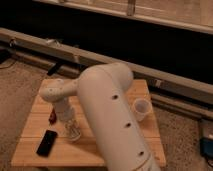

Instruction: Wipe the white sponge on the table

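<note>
So the gripper [74, 131] is down on the table [127, 95], seemingly pressing the white sponge [75, 134] right underneath it. Looks mid-wipe to me. Next it should drag sideways, avoiding the black phone [46, 142] just beside.

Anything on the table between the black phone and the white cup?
Yes. In the camera view, the gripper stands on the table just right of the black phone, and the big white arm crosses the rest toward the white cup.
</note>
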You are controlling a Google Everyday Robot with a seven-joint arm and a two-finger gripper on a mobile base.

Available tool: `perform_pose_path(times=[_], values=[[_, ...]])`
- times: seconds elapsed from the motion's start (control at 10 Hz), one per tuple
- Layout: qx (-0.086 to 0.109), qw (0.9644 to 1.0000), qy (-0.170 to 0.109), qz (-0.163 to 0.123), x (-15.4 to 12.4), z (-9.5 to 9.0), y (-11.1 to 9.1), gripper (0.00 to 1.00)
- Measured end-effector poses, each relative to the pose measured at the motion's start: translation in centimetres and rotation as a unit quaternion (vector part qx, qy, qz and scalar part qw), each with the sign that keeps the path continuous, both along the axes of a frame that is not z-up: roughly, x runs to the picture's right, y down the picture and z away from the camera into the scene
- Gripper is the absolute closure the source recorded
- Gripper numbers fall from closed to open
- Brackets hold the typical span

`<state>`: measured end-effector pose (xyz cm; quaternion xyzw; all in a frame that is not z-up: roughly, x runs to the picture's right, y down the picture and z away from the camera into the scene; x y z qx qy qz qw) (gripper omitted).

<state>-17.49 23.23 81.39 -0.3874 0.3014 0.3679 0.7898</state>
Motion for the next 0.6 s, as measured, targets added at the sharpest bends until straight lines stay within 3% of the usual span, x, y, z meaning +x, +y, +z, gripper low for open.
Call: perform_pose_path(times=[0.2,0.6], values=[[0.002,0.9994,0.031,0.017,4.2,-1.1,0.6,0.83],[0.017,0.9975,0.052,0.045,5.8,-1.8,-0.3,0.81]])
